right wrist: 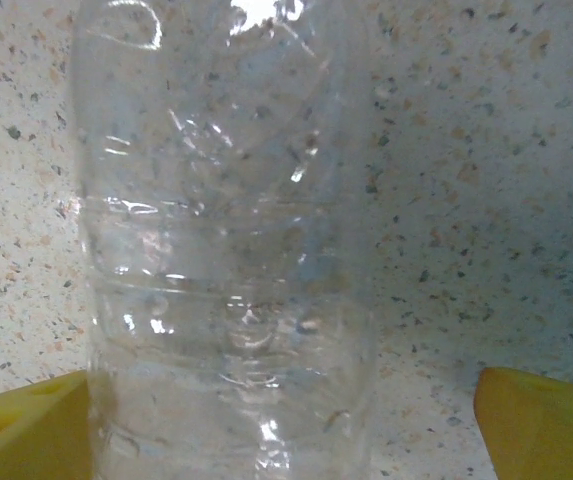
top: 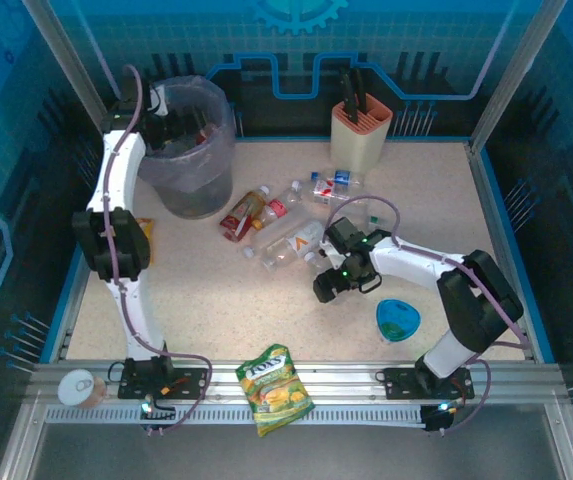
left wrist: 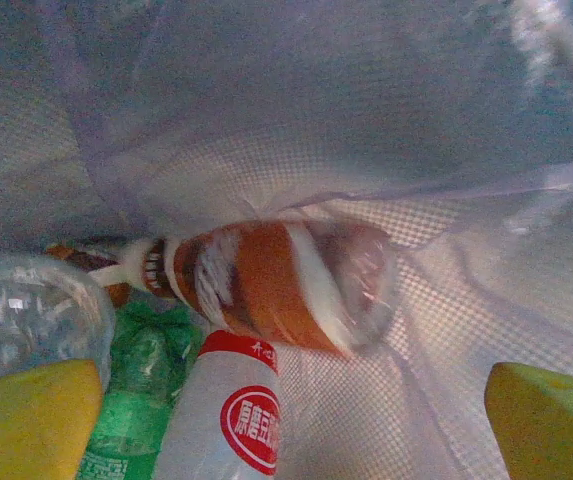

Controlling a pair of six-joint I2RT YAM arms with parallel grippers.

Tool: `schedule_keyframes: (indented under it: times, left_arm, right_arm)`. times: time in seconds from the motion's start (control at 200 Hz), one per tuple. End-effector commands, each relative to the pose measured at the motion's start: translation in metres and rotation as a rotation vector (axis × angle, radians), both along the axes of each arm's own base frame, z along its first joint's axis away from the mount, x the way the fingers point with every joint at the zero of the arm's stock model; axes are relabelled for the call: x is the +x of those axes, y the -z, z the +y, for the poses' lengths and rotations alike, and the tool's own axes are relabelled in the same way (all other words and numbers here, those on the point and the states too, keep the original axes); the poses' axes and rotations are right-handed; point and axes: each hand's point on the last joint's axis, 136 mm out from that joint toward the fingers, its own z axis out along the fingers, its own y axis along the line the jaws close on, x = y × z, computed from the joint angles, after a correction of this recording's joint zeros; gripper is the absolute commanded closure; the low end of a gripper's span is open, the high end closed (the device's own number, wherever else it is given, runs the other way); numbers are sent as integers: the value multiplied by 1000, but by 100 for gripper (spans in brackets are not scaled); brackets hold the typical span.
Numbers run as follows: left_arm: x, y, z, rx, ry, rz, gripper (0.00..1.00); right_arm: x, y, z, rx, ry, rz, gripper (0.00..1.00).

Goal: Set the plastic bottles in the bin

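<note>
The grey bin [top: 198, 180] with its crinkled bag liner stands at the back left. My left gripper [top: 171, 125] hangs over its mouth, open [left wrist: 286, 430], both yellow fingertips [left wrist: 28, 420] wide apart and holding nothing. Below it in the bin lie a blurred brown bottle [left wrist: 286, 285], a white red-labelled bottle [left wrist: 228, 420], a green one [left wrist: 136, 385] and a clear one [left wrist: 26, 310]. Several bottles lie mid-table, among them a brown one [top: 246, 212] and a clear one [top: 291, 243]. My right gripper [top: 318, 252] is open [right wrist: 286, 430] around a clear bottle [right wrist: 226, 250]; the left fingertip touches it, the right fingertip [right wrist: 546, 425] stands apart.
A peach knife holder [top: 361, 130] stands at the back centre. A small blue bowl [top: 398, 320] sits in front of my right forearm. A snack bag [top: 278, 388] lies on the front rail and a tin can [top: 81, 388] at the front left.
</note>
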Motion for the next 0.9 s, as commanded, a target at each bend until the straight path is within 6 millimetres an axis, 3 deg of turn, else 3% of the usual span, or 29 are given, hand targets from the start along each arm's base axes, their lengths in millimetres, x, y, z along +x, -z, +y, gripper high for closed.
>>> schedule_keyframes:
  times: [0.0, 0.245, 0.43, 0.595, 0.76, 0.896]
  left_arm:
    - [-13, -68, 2, 46, -20, -143, 1]
    - [-45, -128, 2, 80, -43, -261, 1]
    - [-82, -147, -6, 70, -29, -287, 1]
    - [-130, -136, -26, 56, -9, -262, 1]
    - [-178, -119, -73, 64, 73, -261, 1]
    - [-213, -91, -106, 34, 140, -211, 1]
  right_arm:
    - [-4, 0, 5, 3, -8, 16, 10]
    - [-8, 6, 7, 4, 0, 47, 15]
    - [-8, 8, 7, -7, 5, 57, 19]
    - [-10, 6, 5, -15, 6, 63, 21]
    - [-11, 2, 5, -26, -5, 68, 25]
    - [-11, -1, 5, -39, -28, 62, 33]
